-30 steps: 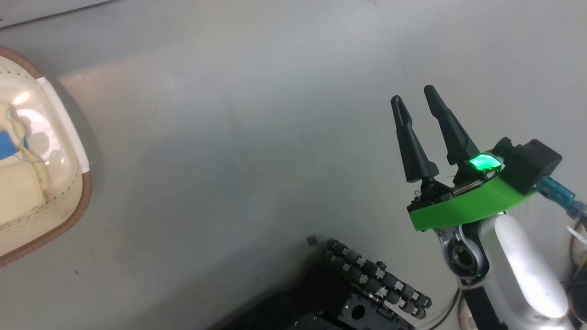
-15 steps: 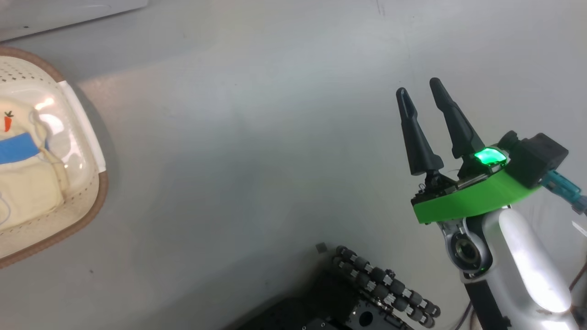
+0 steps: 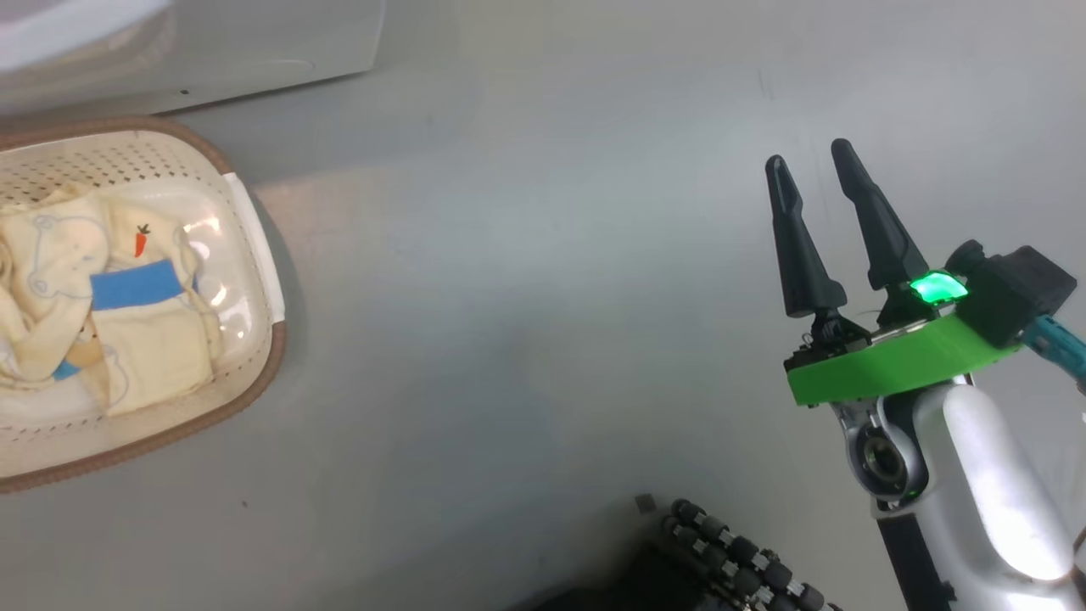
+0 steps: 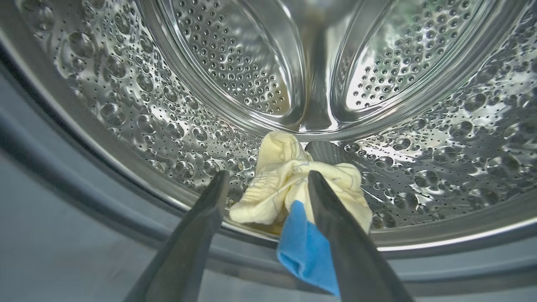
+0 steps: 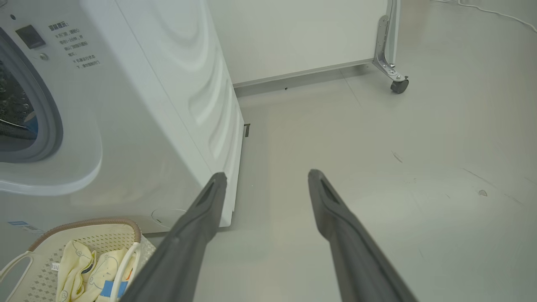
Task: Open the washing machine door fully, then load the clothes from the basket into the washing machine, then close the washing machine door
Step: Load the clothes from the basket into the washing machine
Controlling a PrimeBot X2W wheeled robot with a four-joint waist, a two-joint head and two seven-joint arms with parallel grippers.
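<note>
The basket [image 3: 102,157] sits on the floor at the left of the head view, with cream-yellow clothes [image 3: 144,339] inside it, one showing a blue band and a carrot mark. Behind it stands the white washing machine [image 3: 212,51]. In the left wrist view my left gripper [image 4: 268,174] is open at the mouth of the steel drum [image 4: 126,105]. A cream garment [image 4: 268,197] lies on the drum's front lip beyond the fingers, its blue band hanging over the edge. My right gripper [image 3: 807,153] hovers open over bare floor. The washing machine door is out of view.
In the right wrist view the washing machine [image 5: 147,105] stands at the left with the basket [image 5: 42,281] at its foot. A wheeled metal leg [image 5: 392,63] stands far off by the wall. My own black base [image 3: 730,560] is at the head view's bottom edge.
The head camera has turned, so more of the basket and the washing machine's foot have come into the picture. My right gripper stays open in much the same place.
</note>
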